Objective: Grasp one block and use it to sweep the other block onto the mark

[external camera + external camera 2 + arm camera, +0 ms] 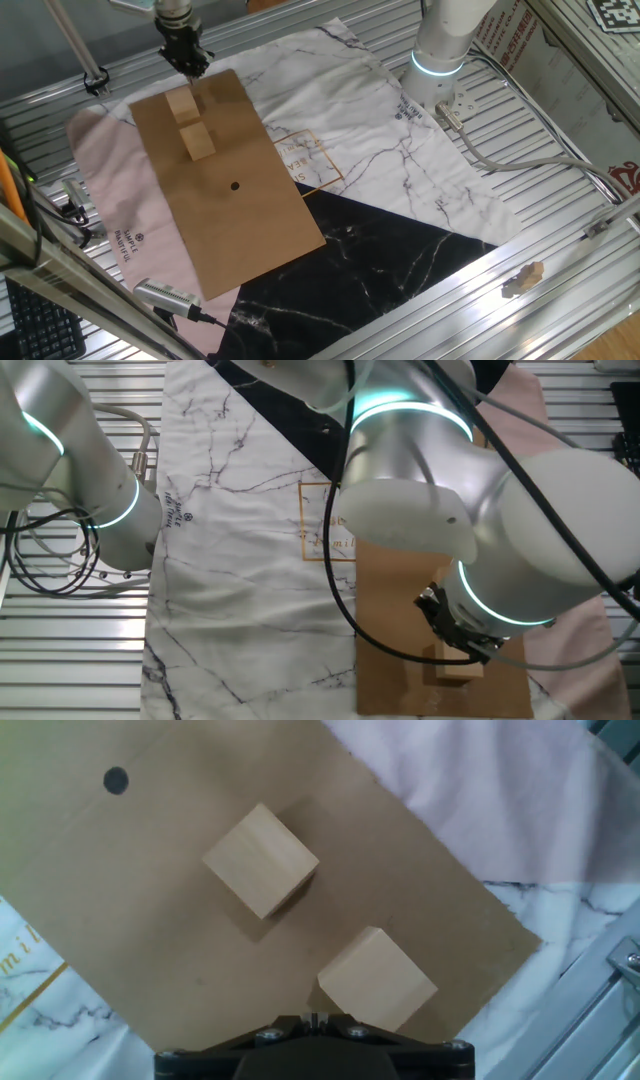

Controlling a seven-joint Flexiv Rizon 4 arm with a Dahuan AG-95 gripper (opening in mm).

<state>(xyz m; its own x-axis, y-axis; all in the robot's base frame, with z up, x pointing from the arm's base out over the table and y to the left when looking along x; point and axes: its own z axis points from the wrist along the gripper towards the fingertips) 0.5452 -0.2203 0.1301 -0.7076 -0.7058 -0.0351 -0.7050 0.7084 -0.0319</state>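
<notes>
Two pale wooden blocks lie on a brown cardboard sheet [250, 215]. One block [182, 103] lies at the sheet's far end, the other block [198, 140] just beyond it toward the mark [235, 185], a small black dot. My gripper [190, 66] hovers above the far end, close to the first block, fingers together and empty. In the hand view the near block [378, 978] lies just ahead of my gripper [317, 1017], the second block [262, 858] farther on, and the mark [116, 781] at the upper left. In the other fixed view the arm hides most; one block [455, 670] shows below the gripper [452, 632].
The cardboard lies on a marble-print cloth [400, 150] with an orange printed square [315, 160] and a black part [380, 260]. A pink cloth [110, 200] lies to the left. The robot base [440, 50] stands at the back. Metal rails edge the table.
</notes>
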